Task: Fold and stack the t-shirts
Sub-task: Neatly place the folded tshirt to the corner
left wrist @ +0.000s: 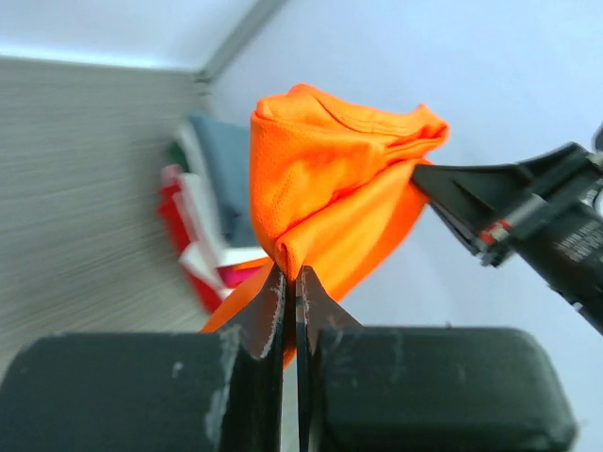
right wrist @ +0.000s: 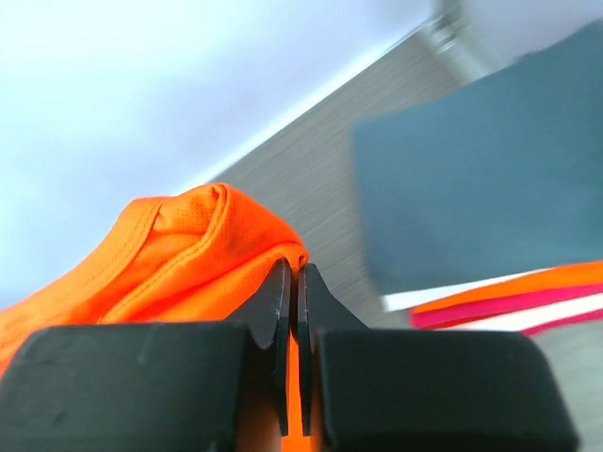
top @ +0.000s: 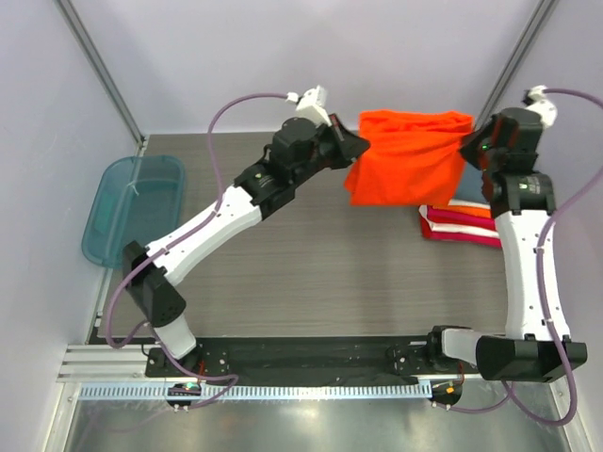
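Observation:
A bright orange t-shirt [top: 410, 158] hangs in the air at the back of the table, stretched between both grippers. My left gripper [top: 358, 143] is shut on its left edge, and the cloth [left wrist: 320, 179] bunches out of the pinched tips [left wrist: 292, 275]. My right gripper [top: 468, 143] is shut on the right edge; the orange cloth [right wrist: 179, 259] is pinched between its tips [right wrist: 294, 268]. Below the shirt's right side lies a stack of folded t-shirts [top: 459, 224], with a slate blue-grey one [right wrist: 480, 179] on top and white, orange and crimson layers under it.
A translucent teal plastic tub [top: 134, 207] sits at the table's left edge. White walls with metal corner posts [top: 99, 66] close in the back and sides. The arm bases stand on a black rail [top: 301, 358] at the near edge.

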Robot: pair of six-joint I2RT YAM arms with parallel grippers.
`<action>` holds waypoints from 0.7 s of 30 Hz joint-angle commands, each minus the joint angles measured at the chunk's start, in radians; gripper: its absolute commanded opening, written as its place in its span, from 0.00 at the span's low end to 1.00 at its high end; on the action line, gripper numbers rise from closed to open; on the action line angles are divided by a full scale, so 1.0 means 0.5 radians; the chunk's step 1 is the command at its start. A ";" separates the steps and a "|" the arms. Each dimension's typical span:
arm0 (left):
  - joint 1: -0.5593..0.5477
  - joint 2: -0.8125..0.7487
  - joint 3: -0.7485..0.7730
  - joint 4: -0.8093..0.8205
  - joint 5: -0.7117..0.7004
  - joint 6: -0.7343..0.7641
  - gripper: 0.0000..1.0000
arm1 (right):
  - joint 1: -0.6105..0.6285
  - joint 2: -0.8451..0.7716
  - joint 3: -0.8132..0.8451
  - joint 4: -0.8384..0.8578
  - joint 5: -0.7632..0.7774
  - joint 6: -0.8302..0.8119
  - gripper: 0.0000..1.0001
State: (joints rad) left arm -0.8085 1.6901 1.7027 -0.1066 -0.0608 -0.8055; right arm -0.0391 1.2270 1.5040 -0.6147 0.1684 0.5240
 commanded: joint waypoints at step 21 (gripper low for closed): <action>-0.279 1.473 1.632 0.713 -0.173 -0.147 0.00 | -0.940 0.448 0.658 -0.412 0.185 -0.134 0.01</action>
State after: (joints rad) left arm -0.9588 2.4321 2.4344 0.0658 -0.0784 -0.8558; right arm -0.4782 1.4357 1.7668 -0.8543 0.2581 0.4637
